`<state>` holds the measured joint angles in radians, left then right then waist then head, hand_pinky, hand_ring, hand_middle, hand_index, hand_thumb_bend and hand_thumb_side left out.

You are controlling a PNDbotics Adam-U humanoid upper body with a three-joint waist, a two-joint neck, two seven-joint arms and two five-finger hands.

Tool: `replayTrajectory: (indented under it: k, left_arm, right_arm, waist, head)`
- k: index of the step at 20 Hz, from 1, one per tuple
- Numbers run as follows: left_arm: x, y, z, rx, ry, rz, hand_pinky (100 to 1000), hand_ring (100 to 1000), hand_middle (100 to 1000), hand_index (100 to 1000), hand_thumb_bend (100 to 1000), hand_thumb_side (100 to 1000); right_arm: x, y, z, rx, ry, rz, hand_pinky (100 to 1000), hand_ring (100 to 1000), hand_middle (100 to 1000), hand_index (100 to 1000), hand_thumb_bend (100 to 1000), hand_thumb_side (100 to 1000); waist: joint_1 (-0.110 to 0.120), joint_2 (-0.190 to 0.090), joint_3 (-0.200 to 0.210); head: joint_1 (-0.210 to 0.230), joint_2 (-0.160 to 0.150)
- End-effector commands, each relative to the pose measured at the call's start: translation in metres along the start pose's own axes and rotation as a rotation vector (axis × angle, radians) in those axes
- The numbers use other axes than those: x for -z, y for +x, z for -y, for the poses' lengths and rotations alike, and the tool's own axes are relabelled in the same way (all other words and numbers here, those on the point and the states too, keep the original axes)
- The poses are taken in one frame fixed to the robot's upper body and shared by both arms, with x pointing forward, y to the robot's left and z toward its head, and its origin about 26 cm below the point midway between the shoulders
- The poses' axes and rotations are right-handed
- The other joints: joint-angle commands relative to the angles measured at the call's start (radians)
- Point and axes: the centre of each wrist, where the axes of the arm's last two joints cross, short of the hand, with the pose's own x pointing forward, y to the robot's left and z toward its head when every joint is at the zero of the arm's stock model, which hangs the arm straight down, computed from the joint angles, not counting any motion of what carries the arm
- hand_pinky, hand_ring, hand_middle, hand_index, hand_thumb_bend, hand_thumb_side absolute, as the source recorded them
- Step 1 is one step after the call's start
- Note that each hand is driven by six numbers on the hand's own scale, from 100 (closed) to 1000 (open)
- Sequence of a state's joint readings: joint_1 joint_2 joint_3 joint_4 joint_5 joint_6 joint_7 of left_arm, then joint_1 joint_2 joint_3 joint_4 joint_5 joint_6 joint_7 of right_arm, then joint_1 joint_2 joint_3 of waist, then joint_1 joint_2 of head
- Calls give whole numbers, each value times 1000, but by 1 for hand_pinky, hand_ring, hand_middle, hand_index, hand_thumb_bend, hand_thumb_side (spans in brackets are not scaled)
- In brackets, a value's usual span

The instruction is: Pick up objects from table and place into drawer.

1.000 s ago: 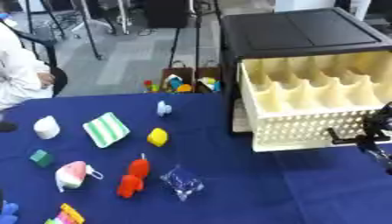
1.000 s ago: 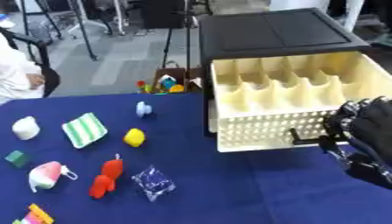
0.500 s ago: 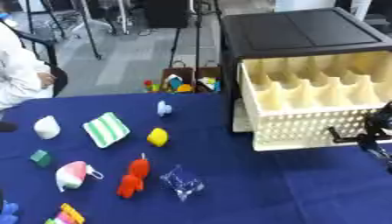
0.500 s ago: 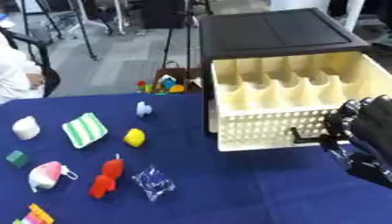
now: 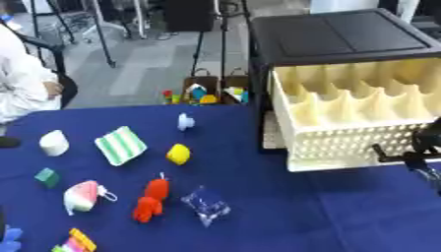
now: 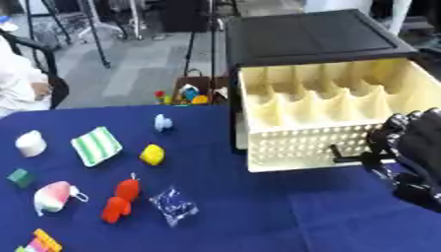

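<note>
A cream drawer (image 6: 331, 115) with scalloped dividers stands pulled out of a black cabinet (image 6: 310, 37) at the right. My right hand (image 6: 418, 152) sits at the drawer's perforated front, fingers curled round its dark handle (image 6: 346, 159). Loose things lie on the blue table (image 5: 284, 216) to the left: a white lump (image 5: 53, 142), a green-striped pouch (image 5: 119, 145), a yellow piece (image 5: 178, 153), a small pale-blue piece (image 5: 185, 121), a green cube (image 5: 47, 177), a pink-and-white piece (image 5: 82, 196), a red toy (image 5: 151, 199) and a clear blue packet (image 5: 206, 205). My left hand does not show.
A multicoloured block (image 5: 73, 241) and a blue shape (image 5: 7, 238) lie at the lower left corner. Behind the table's far edge a basket of toys (image 5: 203, 93) stands on the floor. A person in white (image 5: 21, 83) sits at the far left.
</note>
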<state>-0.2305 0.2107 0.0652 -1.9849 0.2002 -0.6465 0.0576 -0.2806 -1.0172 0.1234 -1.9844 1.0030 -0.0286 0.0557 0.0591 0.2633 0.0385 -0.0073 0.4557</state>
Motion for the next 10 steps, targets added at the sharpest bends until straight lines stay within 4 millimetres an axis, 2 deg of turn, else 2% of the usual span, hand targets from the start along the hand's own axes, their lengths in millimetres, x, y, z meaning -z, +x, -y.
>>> replayTrajectory:
  k: [1,10]
  left_arm:
    - [6,4,-5,14,-16,23,613,795,741,892,103,912]
    - [6,4,-5,11,-16,23,613,795,742,892,103,911]
  right_arm:
    - [0,-6,10,-50,-21,17,100,100,100,353,114,140]
    - [3,-4,12,-37,-36,55,100,100,100,353,112,141]
  waist:
    - [-6,-20,-2]
    - [-5,-23,1]
  head:
    - [2,-8]
    - [0,-10]
